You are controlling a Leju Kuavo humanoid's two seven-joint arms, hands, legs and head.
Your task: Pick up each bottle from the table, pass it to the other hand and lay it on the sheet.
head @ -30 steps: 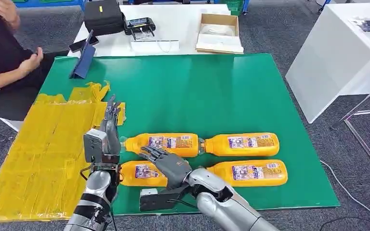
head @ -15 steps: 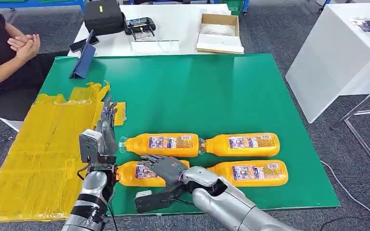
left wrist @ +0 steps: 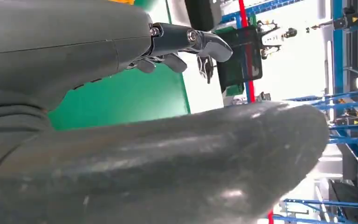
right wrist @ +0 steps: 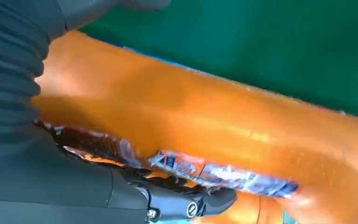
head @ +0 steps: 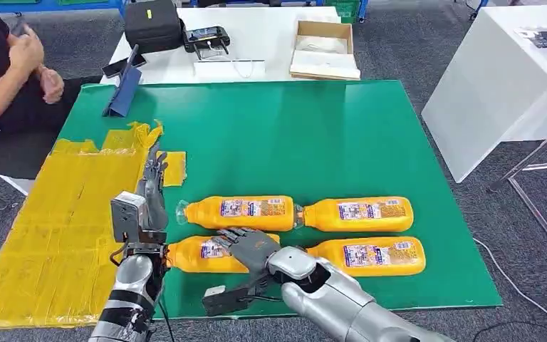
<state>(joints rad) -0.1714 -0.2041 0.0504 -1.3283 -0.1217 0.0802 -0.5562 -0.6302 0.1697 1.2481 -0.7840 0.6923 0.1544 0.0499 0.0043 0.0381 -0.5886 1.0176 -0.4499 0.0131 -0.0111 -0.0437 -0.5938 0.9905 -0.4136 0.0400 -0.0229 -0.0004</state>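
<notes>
The yellow sheet (head: 57,235) lies at the table's left edge, with the left hand (head: 153,187) raised beside it, fingers straight and apart, holding nothing. Just right, the right hand (head: 251,247) is open over the near-left bottle (head: 203,255) of 4 on the green mat (head: 313,135); it likely needs a firm mid-body grip before lifting, keeping the bottle level toward the waiting palm

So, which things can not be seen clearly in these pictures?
- Whether the right hand already touches the near-left bottle: head view, the hand covers it.
- That bottle's label text: right wrist view, blurred.
- The left hand fingers' spread: left wrist view, the thumb blocks it.
- The person: head view, cut off by the edge.
</notes>
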